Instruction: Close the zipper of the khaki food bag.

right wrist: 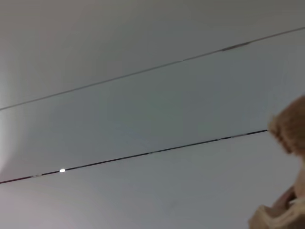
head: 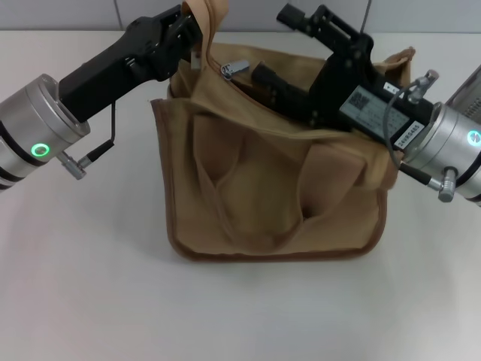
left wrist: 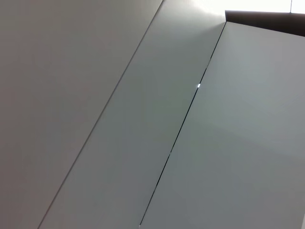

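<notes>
The khaki food bag (head: 263,203) stands in the middle of the white table in the head view. Its zipper (head: 252,89) runs along the top and gapes open, with the silver pull tab (head: 237,68) left of the bag's middle. My left gripper (head: 195,39) is at the bag's far left corner, shut on a tan handle strap (head: 208,15) that it holds pulled upward. My right gripper (head: 264,77) lies over the bag's top, pointing at the pull tab and a little short of it. A bit of khaki fabric (right wrist: 288,131) shows in the right wrist view.
The white table (head: 83,286) spreads around the bag on all sides. A tiled wall (head: 90,11) runs along the back. The left wrist view shows only grey wall panels (left wrist: 143,119).
</notes>
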You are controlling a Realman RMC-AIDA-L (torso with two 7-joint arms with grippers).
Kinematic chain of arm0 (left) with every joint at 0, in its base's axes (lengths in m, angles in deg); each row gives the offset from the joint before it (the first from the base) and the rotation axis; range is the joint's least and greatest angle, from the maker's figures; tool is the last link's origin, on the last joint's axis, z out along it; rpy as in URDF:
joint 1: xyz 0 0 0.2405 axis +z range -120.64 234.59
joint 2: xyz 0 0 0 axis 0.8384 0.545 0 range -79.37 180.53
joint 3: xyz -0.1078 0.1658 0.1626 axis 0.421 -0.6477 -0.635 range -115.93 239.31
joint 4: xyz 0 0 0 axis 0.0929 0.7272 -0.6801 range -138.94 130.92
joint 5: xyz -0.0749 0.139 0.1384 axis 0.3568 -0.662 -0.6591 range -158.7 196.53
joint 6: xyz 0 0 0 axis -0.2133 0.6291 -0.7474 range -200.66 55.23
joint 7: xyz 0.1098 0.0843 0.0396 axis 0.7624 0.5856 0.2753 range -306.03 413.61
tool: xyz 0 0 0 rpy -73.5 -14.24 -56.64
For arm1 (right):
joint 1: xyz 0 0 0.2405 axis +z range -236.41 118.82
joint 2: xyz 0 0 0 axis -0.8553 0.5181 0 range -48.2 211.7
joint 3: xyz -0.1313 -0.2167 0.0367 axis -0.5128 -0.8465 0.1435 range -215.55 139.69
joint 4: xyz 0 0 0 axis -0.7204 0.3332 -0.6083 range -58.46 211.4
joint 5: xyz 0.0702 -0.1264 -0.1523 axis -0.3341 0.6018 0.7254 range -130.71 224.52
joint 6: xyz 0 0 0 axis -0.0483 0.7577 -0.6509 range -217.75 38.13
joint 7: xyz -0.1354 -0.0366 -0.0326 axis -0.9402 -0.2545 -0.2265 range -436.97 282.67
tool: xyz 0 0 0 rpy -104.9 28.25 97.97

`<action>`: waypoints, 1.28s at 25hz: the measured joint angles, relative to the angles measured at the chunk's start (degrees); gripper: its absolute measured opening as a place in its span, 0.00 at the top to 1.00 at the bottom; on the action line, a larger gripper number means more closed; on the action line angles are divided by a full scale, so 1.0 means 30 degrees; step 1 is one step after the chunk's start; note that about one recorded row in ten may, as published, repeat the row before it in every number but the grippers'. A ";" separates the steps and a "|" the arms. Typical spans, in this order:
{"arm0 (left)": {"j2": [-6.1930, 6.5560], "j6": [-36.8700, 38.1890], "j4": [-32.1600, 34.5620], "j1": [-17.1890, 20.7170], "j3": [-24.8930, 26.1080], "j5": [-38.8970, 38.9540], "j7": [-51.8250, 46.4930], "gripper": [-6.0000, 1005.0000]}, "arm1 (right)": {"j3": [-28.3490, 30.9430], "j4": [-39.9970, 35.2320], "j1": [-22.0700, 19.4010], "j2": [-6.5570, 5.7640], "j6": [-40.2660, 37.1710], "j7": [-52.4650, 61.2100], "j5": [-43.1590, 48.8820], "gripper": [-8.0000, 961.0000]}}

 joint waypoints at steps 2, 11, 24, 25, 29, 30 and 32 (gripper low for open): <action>0.0000 -0.0008 -0.0003 -0.0040 0.0004 0.0001 0.0001 0.93 | -0.0231 0.0028 -0.0002 0.0000 0.0130 -0.0004 0.0004 0.22; -0.0012 -0.0017 -0.0147 -0.0115 -0.0081 0.0000 -0.0004 0.93 | -0.0328 0.0243 0.0492 0.0022 0.0838 -0.0299 0.0019 0.22; -0.0032 -0.0047 -0.0383 -0.0067 -0.0111 -0.0012 -0.0008 0.92 | -0.0262 0.0764 0.1221 0.0061 0.1167 -0.1168 0.0020 0.22; -0.0032 -0.0046 -0.0383 -0.0046 -0.0111 -0.0012 -0.0008 0.92 | -0.0262 0.0759 0.1204 0.0060 0.1248 -0.1225 0.0019 0.22; -0.0031 -0.0049 -0.0380 -0.0003 -0.0113 -0.0008 -0.0007 0.92 | -0.0391 0.0946 0.1178 0.0060 0.2012 -0.1405 0.0014 0.22; -0.0031 -0.0051 -0.0384 -0.0004 -0.0113 -0.0009 -0.0008 0.92 | -0.0394 0.1016 0.1189 0.0060 0.2105 -0.1445 0.0013 0.22; -0.0032 -0.0051 -0.0393 -0.0004 -0.0111 -0.0009 -0.0004 0.92 | -0.0397 0.1075 0.1237 0.0060 0.2153 -0.1489 0.0014 0.22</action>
